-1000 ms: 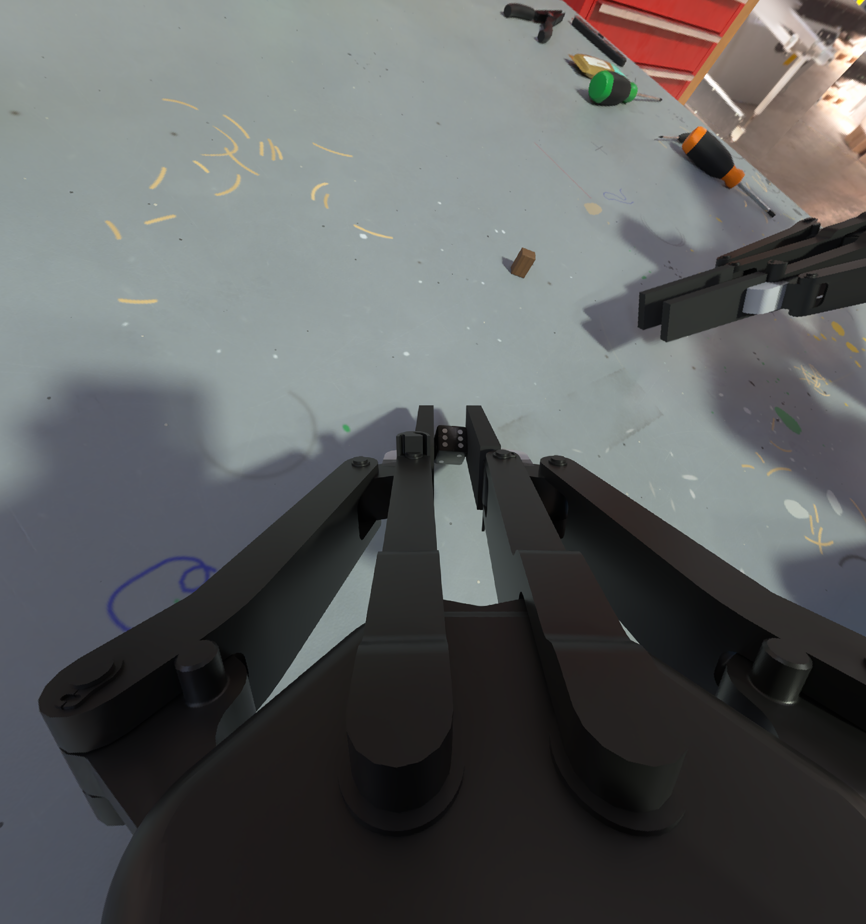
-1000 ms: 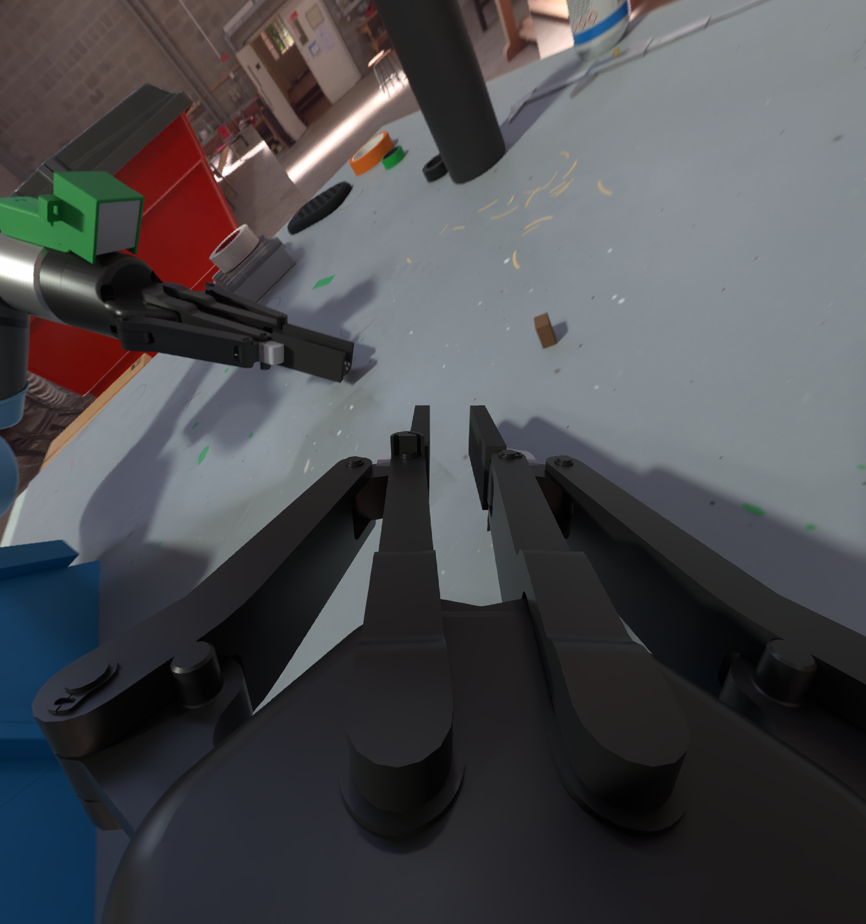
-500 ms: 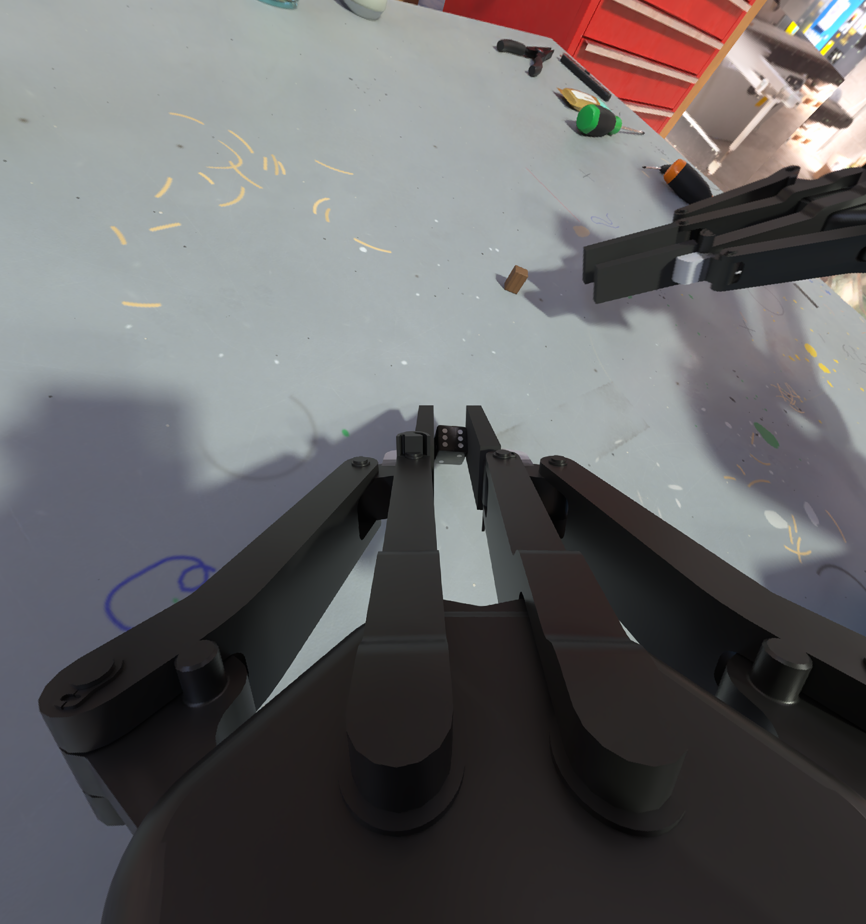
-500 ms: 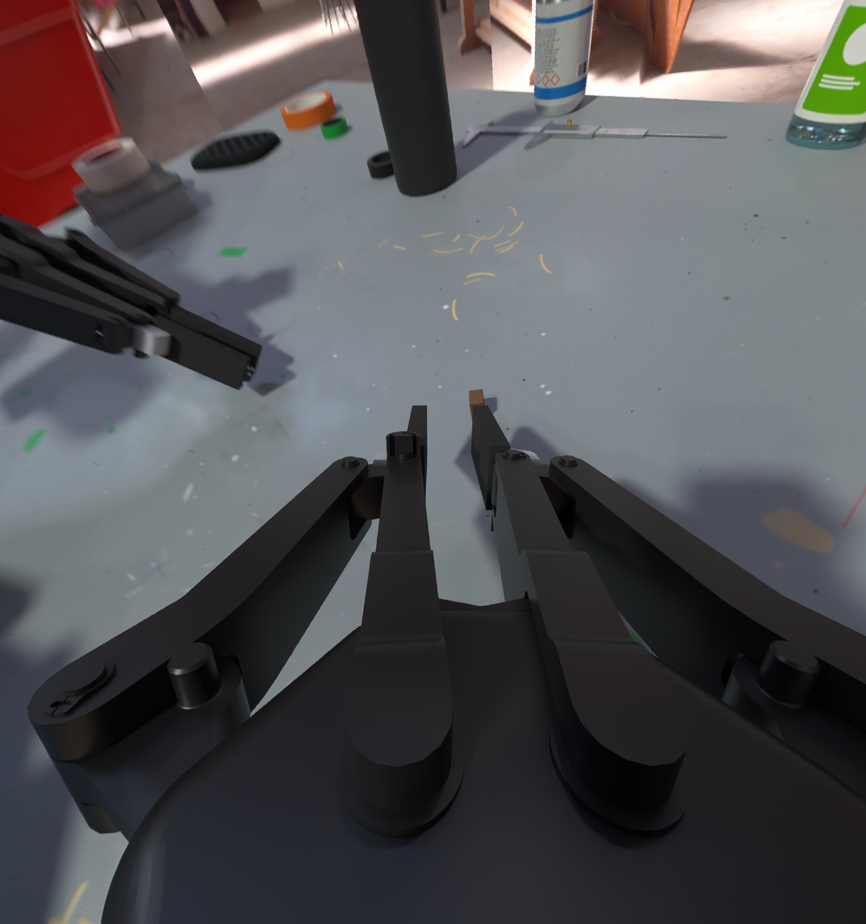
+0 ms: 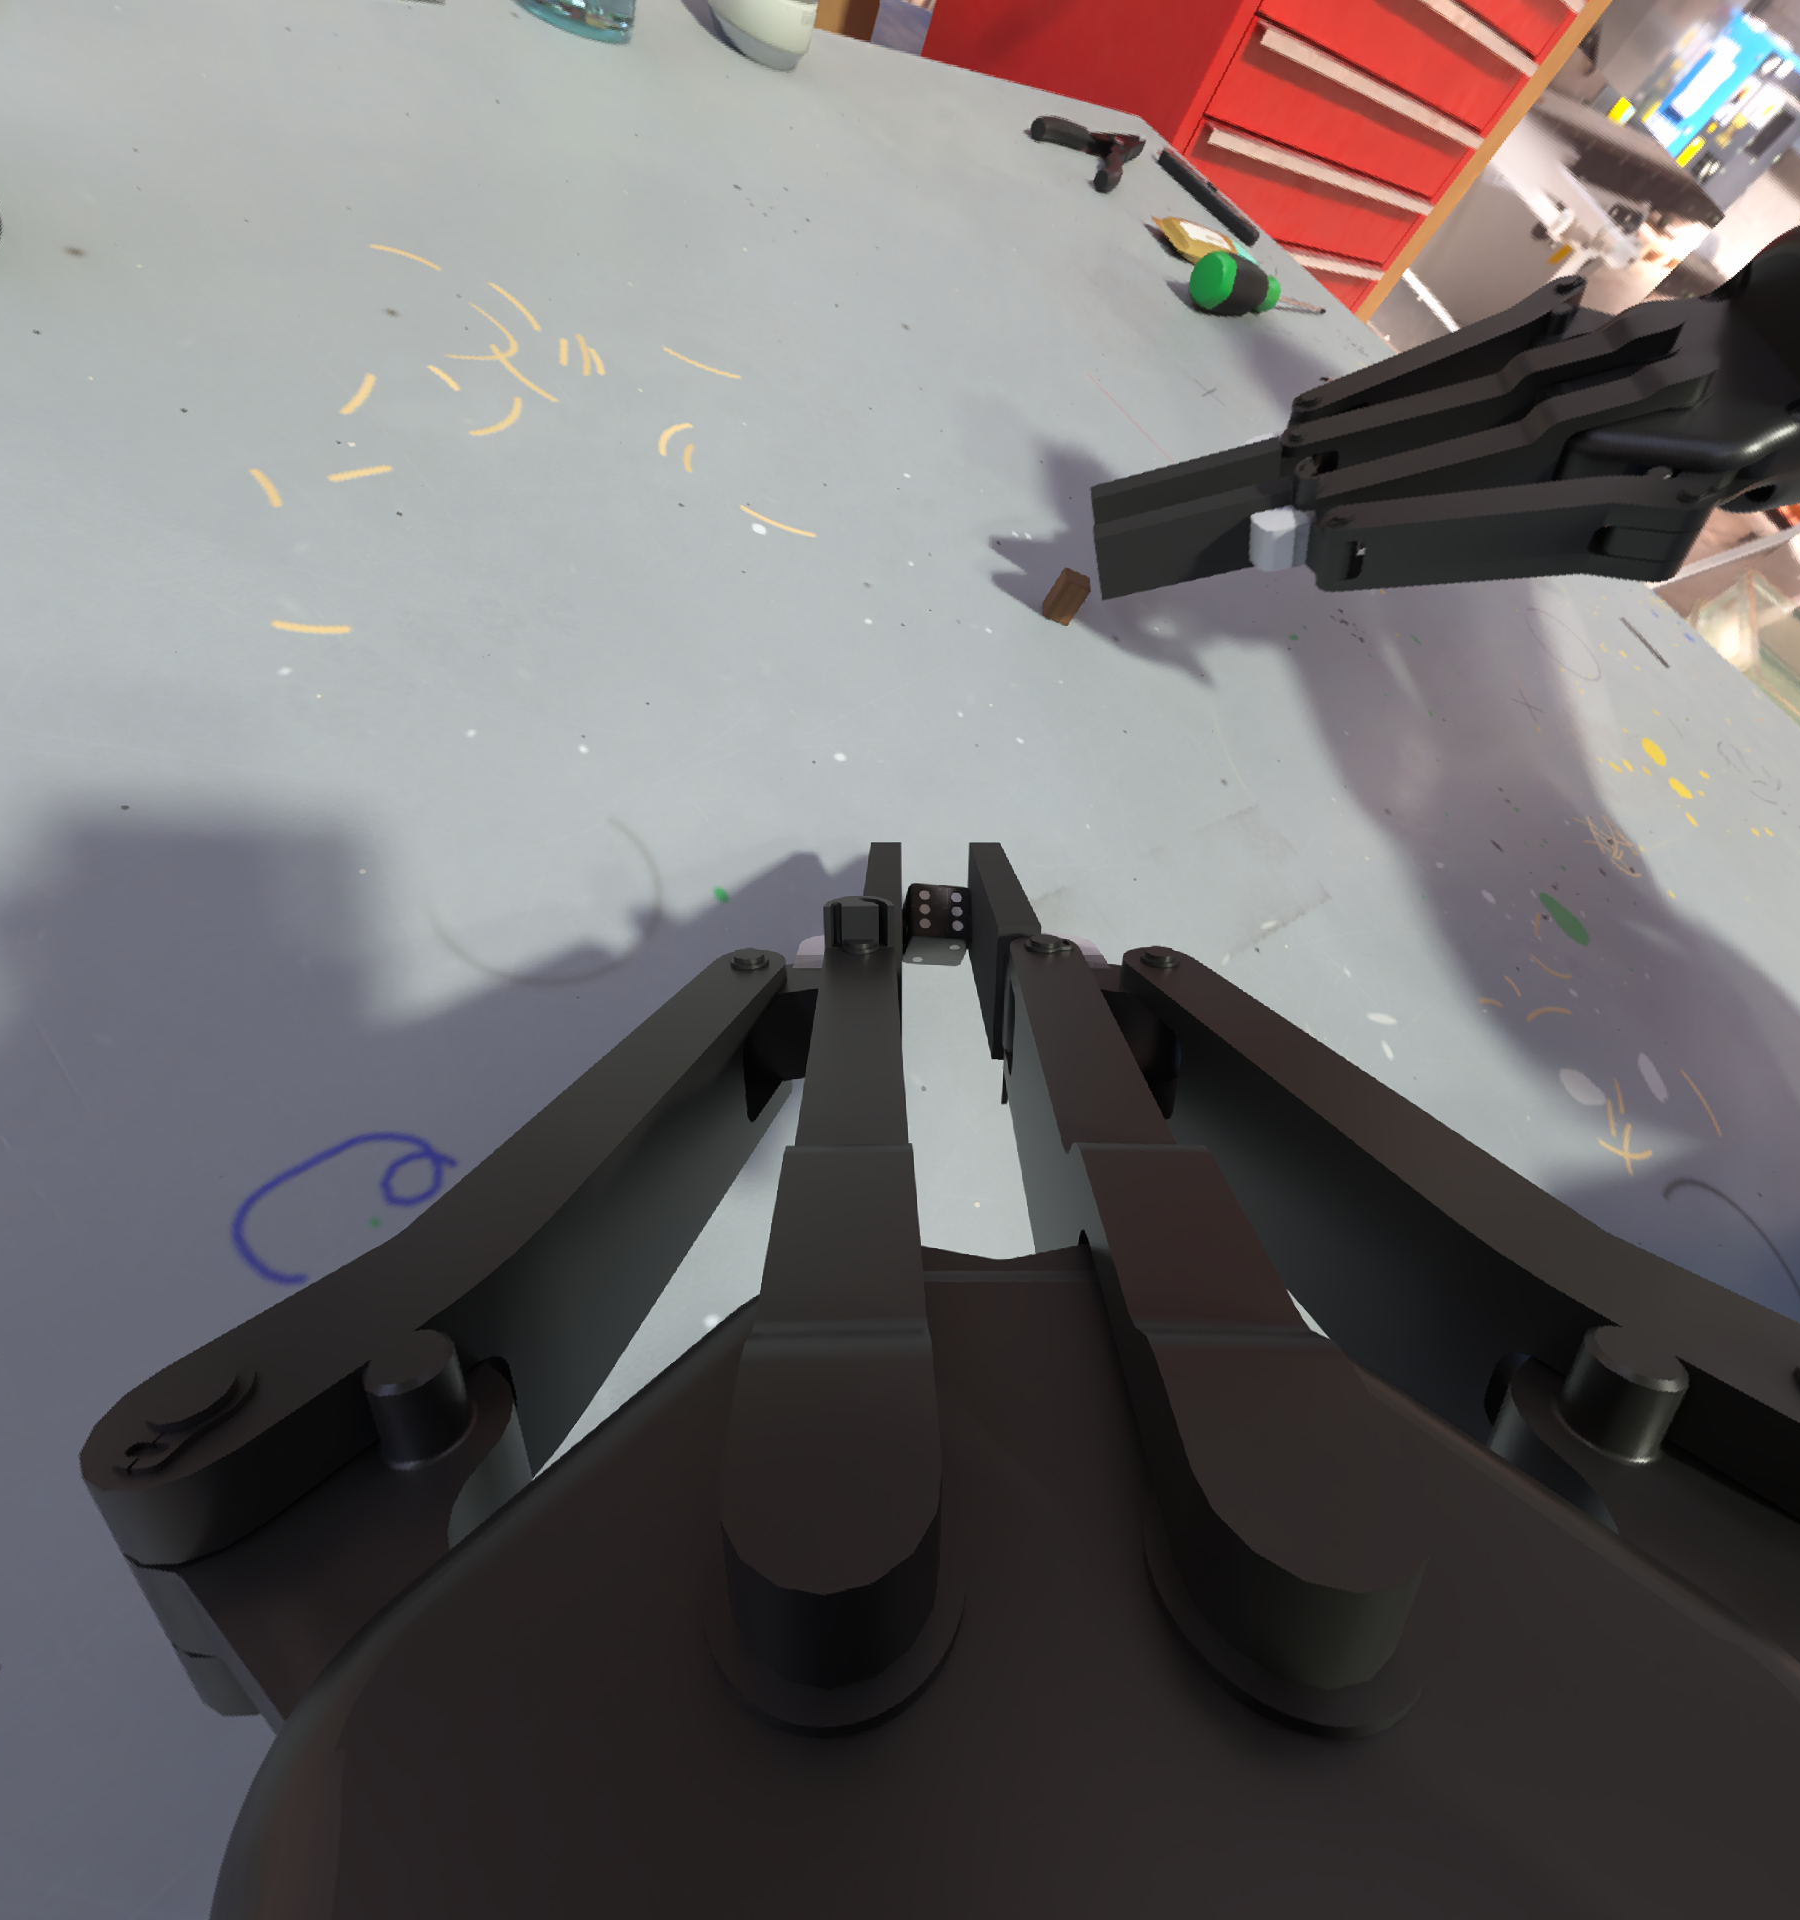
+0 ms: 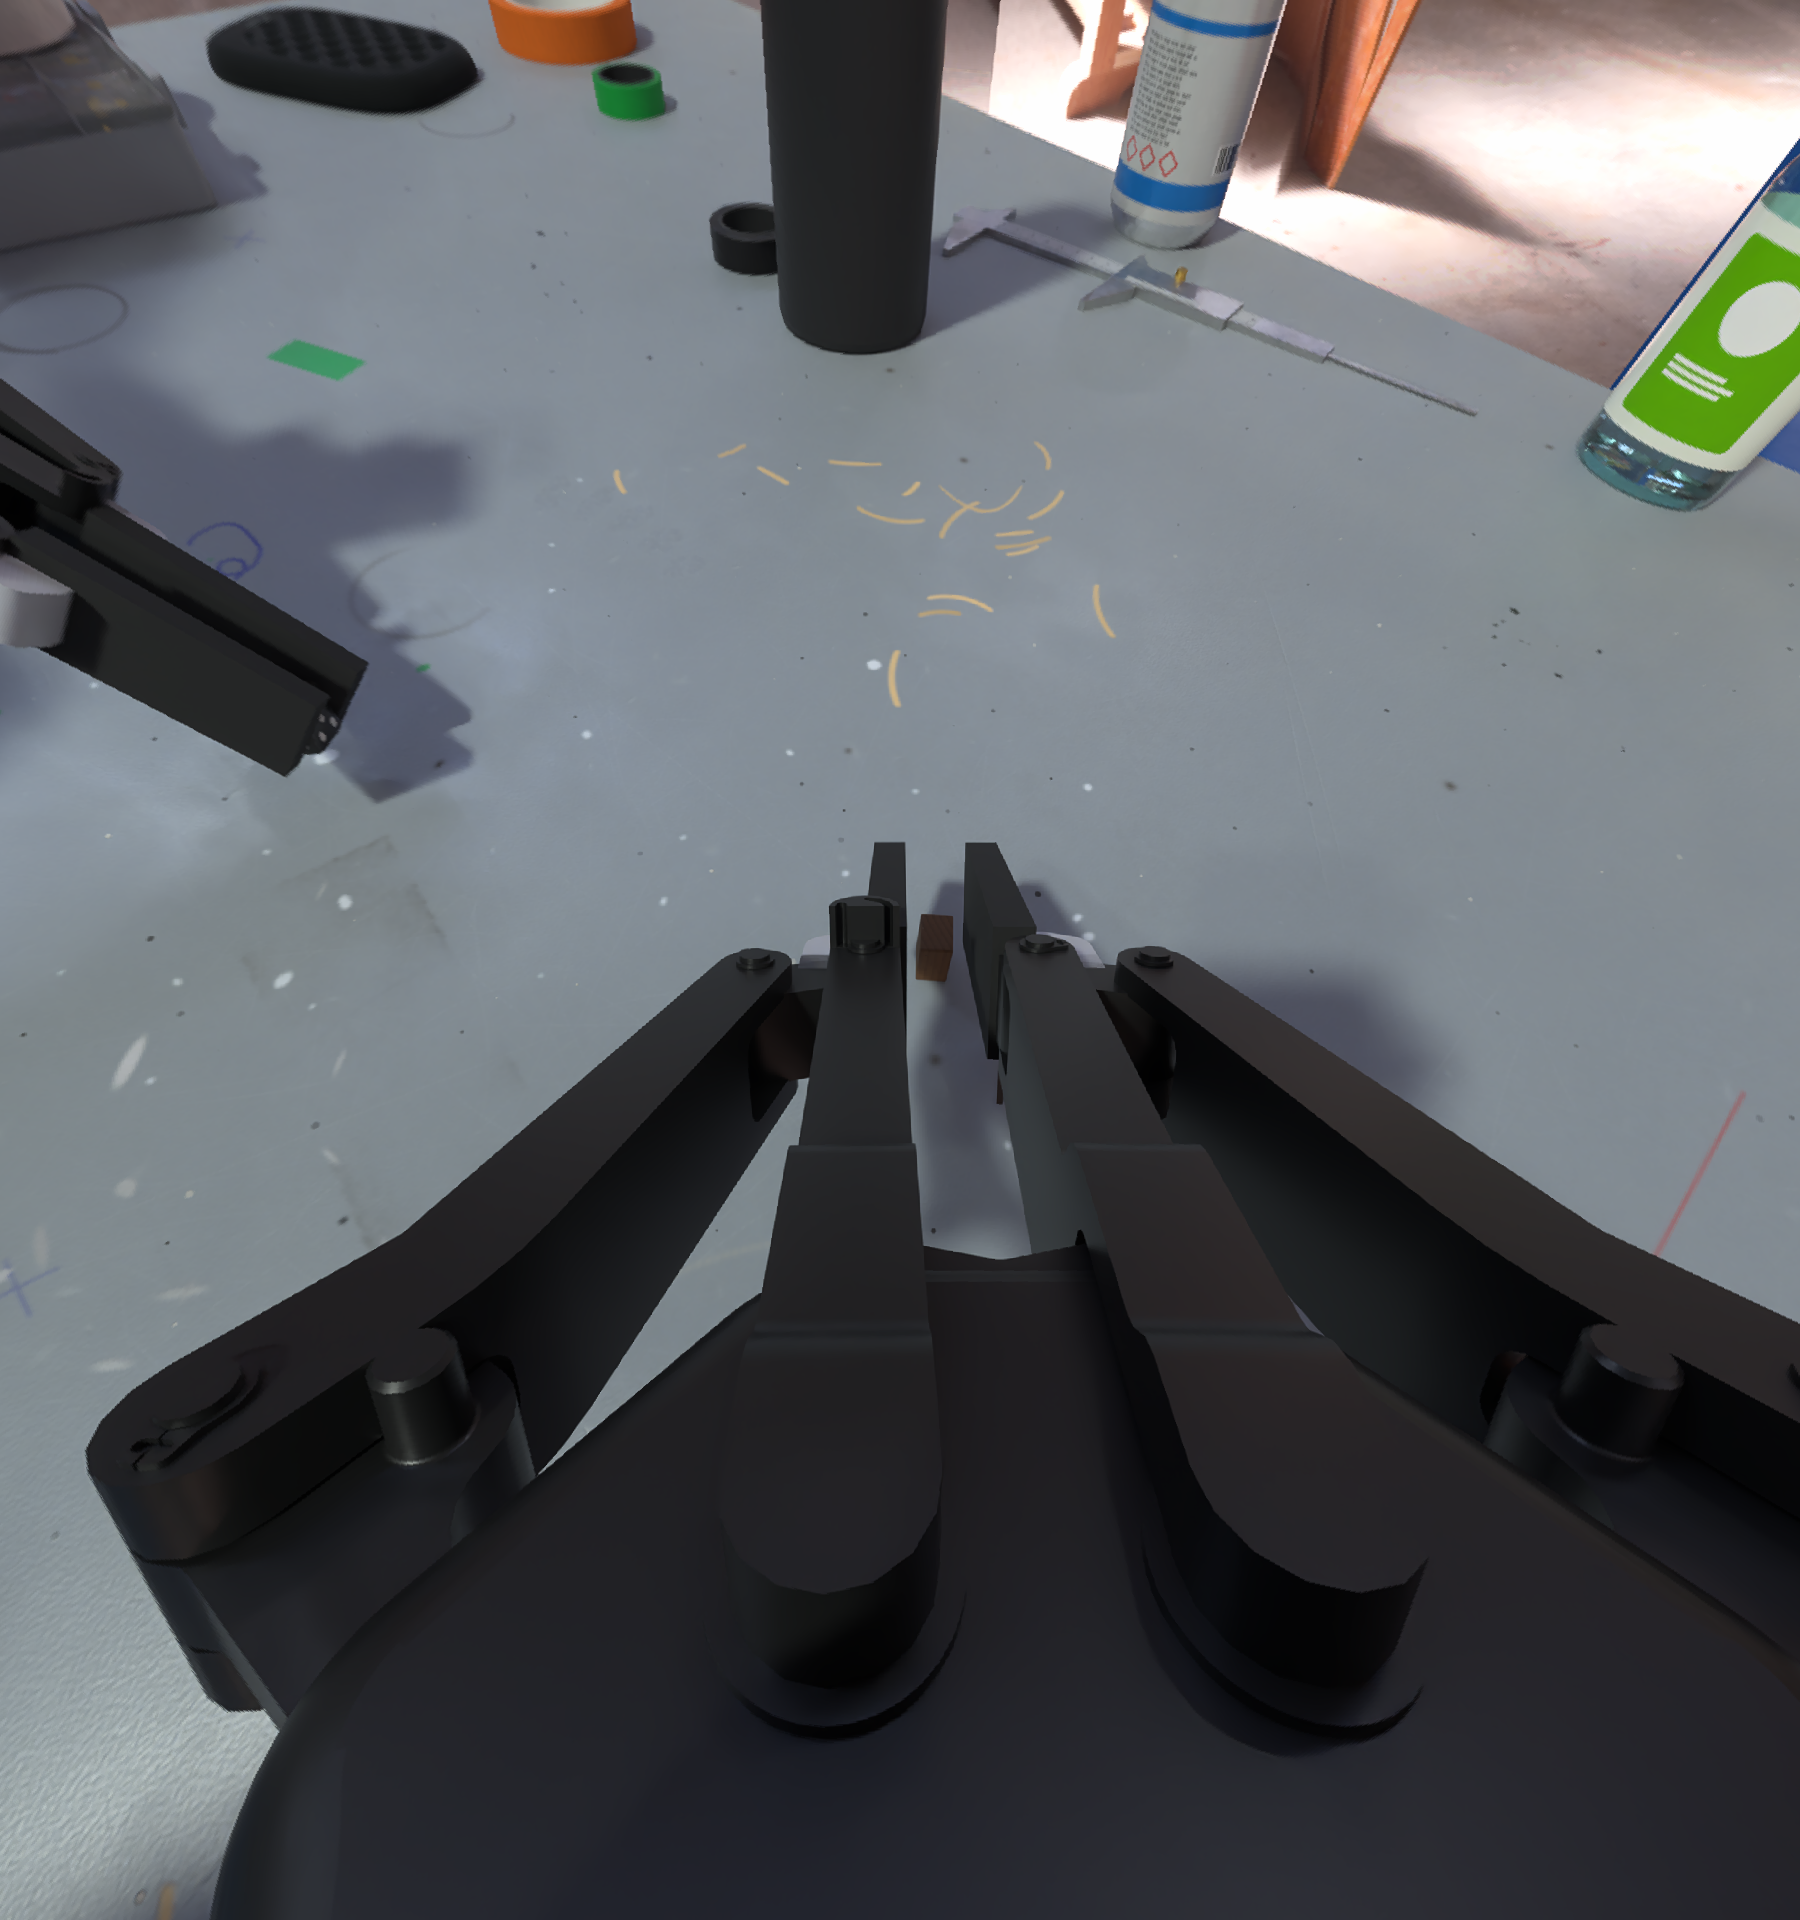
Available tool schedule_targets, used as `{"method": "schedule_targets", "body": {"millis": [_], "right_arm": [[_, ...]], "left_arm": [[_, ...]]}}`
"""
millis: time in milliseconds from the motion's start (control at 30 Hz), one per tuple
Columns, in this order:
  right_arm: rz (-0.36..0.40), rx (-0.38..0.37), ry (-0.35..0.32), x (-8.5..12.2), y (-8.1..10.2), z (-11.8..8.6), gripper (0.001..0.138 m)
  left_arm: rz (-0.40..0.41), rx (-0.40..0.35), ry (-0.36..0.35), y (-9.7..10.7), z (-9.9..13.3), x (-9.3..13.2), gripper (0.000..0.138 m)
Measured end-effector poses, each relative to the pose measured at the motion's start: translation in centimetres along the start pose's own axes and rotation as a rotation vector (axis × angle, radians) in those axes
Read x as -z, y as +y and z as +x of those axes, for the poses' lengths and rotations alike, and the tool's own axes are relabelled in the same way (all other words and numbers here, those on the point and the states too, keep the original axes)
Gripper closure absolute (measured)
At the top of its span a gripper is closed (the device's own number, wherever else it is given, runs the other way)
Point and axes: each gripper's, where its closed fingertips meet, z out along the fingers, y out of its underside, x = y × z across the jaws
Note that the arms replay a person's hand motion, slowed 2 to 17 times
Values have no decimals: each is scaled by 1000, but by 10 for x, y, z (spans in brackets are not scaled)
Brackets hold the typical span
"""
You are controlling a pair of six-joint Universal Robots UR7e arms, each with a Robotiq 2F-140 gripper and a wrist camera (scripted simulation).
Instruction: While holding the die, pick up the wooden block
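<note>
Left gripper point(image 5: 934, 883) fingers clamp the black die point(image 5: 938, 921); right gripper point(image 6: 934, 883) fingers stand apart just short of the wooden block point(image 6: 934, 947), which judging by this calls for moving down onto it, closing, then lifting.

green-labelled bottle point(image 6: 1753, 343) cut off, die point(image 6: 327, 727) mostly hidden
</note>
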Motion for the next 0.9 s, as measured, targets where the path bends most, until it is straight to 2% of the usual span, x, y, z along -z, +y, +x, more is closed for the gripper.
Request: {"method": "schedule_targets", "body": {"millis": [200,567,767,900], "right_arm": [[-43,4,14,-11,6,-2,124],[-68,2,51,-19,10,1,130],[-67,7,51,-16,11,0,130],[-31,-5,39,-6,5,-2,130]], "left_arm": [[15,25,13,-2,-1,3,121],[32,72,43,-3,-1,6,121],[38,76,53,-5,2,7,121],[44,59,53,-6,5,7,121]]}}
